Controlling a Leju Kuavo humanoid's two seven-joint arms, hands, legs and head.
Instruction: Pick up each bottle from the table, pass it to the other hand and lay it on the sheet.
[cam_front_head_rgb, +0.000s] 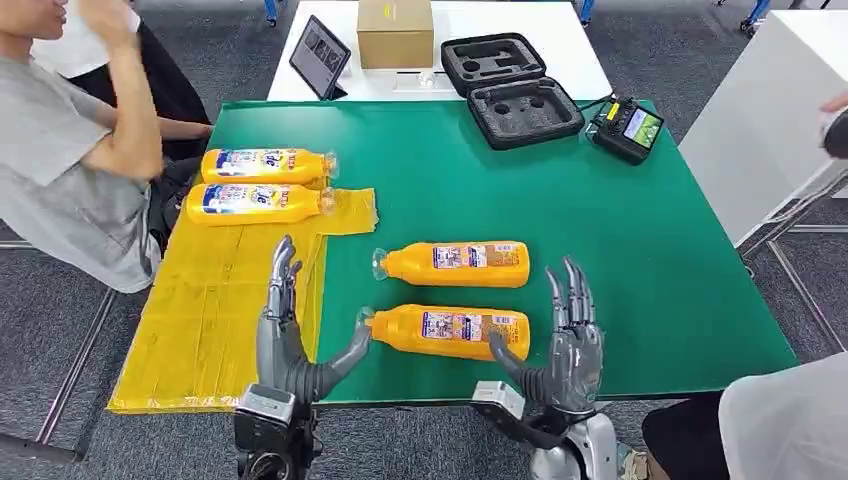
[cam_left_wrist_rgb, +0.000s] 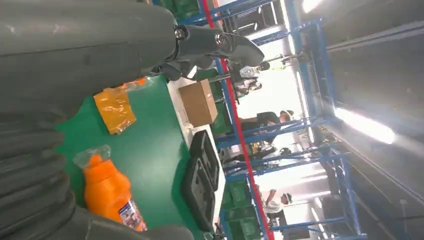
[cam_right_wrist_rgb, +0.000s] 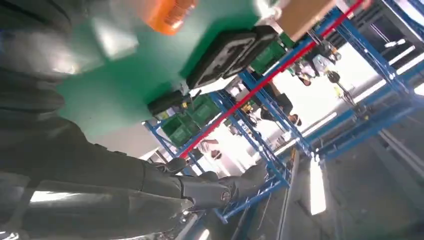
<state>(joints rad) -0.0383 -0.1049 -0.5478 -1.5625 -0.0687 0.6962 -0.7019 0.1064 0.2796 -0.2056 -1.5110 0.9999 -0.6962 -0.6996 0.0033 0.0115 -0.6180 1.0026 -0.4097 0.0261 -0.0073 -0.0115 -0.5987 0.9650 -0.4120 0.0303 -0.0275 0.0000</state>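
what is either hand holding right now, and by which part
Nothing. The left hand and right hand are open, flanking the nearest orange plastic bottle on the green table.

Green-topped table: yellow plastic sheet at 9 o'clock, two orange plastic bottles on its 12 o'clock end. Two more orange bottles at 6 o'clock, right of sheet. Black foam-lined case at 12 o'clock, black handheld controller right of it.

Four orange bottles are showing blue-and-white labels. The sheet at lower left is showing yellow; the worktop green; the case at top, black.
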